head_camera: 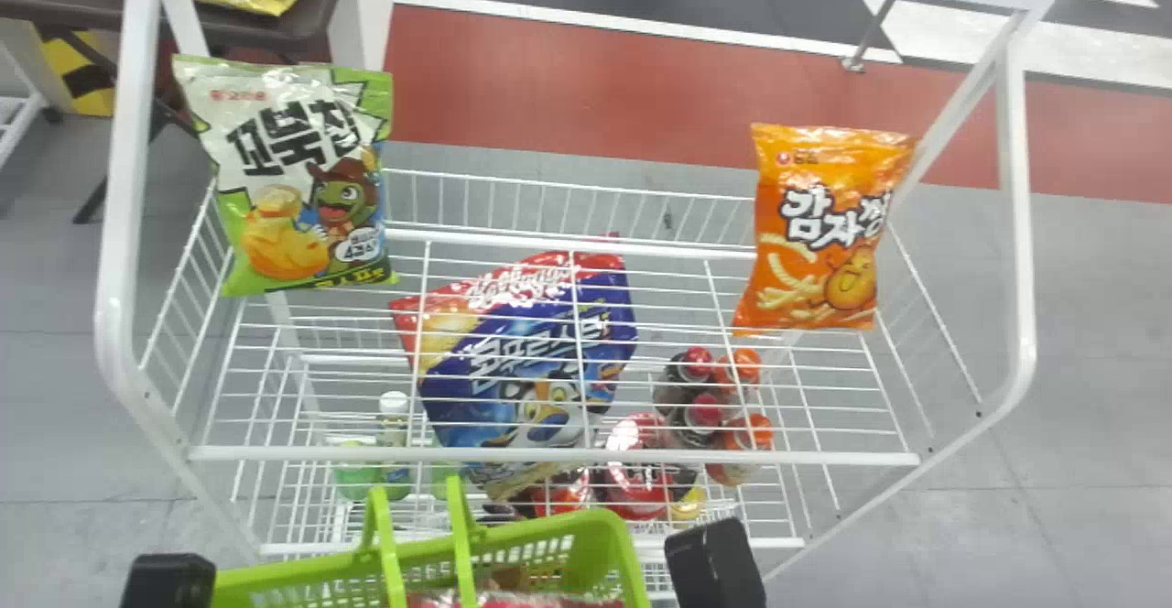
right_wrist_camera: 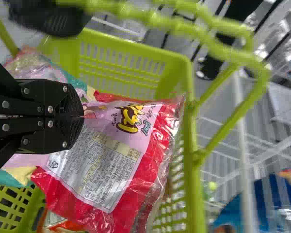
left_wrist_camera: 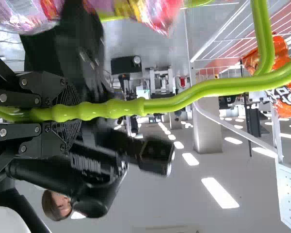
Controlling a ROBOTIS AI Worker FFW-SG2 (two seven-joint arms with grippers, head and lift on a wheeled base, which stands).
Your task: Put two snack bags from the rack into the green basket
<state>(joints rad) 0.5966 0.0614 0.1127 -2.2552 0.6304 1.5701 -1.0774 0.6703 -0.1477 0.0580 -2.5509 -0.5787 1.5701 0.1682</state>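
Right gripper (head_camera: 719,562), lower right of the head frame: fingers clenched on the pink-and-red snack bag (right_wrist_camera: 121,150), pinched at left in the right wrist view. Left gripper (head_camera: 169,580), bottom left corner of the head frame: fingers closed round the handle (left_wrist_camera: 174,103), a grasp plain in the left wrist view. Head view gives only a strip of red packaging, bottom centre.

Green basket (head_camera: 595,535): bottom centre, head frame. Right wrist view looks into it; held bag at the mouth, overlapping one slotted wall; whether it bears on anything, cannot tell. Beneath, at left, teal-and-yellow packaging (right_wrist_camera: 14,177).

White wire rack (head_camera: 549,454), across mid-frame, head view. Top tier: green-and-white turtle-character snack bag (head_camera: 302,178), upper left; orange potato-snack bag (head_camera: 815,233), right, also at the right edge of the left wrist frame. Below, seen through wires: blue-and-red tiger-character bag (head_camera: 522,361), centre; red- and orange-capped bottles (head_camera: 705,414), lower right of centre.
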